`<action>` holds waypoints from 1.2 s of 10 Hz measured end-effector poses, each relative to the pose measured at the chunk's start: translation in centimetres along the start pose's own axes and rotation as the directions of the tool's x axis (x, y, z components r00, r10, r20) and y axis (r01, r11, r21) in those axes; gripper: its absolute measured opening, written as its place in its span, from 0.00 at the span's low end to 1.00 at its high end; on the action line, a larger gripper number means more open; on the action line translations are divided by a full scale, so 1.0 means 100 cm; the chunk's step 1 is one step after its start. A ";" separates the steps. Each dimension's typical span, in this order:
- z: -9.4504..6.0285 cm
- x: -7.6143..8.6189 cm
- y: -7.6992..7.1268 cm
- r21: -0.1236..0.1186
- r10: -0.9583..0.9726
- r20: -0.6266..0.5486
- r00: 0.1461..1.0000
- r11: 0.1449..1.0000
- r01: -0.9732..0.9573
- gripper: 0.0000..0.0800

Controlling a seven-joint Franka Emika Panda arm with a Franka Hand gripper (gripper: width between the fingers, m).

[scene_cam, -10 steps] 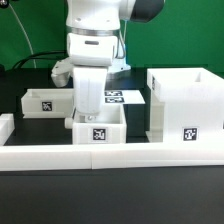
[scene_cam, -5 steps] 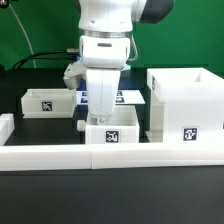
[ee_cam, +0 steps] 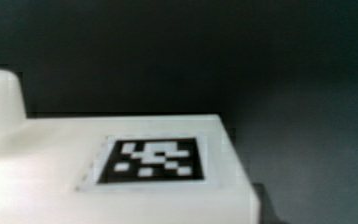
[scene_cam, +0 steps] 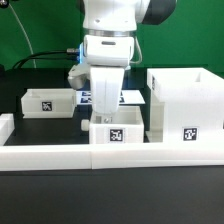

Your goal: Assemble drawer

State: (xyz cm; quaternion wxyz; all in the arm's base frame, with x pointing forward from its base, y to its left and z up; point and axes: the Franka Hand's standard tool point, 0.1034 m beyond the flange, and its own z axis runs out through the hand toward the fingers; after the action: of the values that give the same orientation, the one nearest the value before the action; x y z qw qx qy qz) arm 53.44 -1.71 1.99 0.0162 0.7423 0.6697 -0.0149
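The tall open-fronted drawer casing (scene_cam: 187,105) stands at the exterior view's right. One small tray (scene_cam: 48,101) lies at the left. The second small tray (scene_cam: 115,133) sits in the middle, just behind the front rail, its tag facing the camera. My gripper (scene_cam: 106,116) reaches down into this tray from above, and its fingertips are hidden by the tray's wall. It appears shut on the back wall. The wrist view shows a white tagged face of this tray (ee_cam: 155,160) very close, over the dark table. No fingers show there.
A long low white rail (scene_cam: 60,155) runs along the front, with a short rail end (scene_cam: 5,125) at the far left. The marker board (scene_cam: 132,97) lies flat behind my arm. A gap of dark table separates the middle tray from the casing.
My arm and the middle tray have moved together toward the exterior view's right, closer to the casing. The left tray and the casing have not moved.
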 end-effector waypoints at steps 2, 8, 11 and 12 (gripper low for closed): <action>0.000 -0.001 0.000 0.001 0.010 0.000 1.000 1.000 -0.010 0.05; -0.002 0.007 0.003 0.001 -0.013 -0.003 1.000 1.000 0.013 0.05; -0.002 0.006 0.003 0.001 -0.008 -0.003 1.000 1.000 0.008 0.05; -0.002 0.008 0.004 -0.008 0.000 -0.004 1.000 1.000 0.000 0.05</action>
State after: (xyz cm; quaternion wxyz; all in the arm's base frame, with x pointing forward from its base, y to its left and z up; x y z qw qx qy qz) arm 53.87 -0.98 2.15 0.0177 0.7422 0.6698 -0.0105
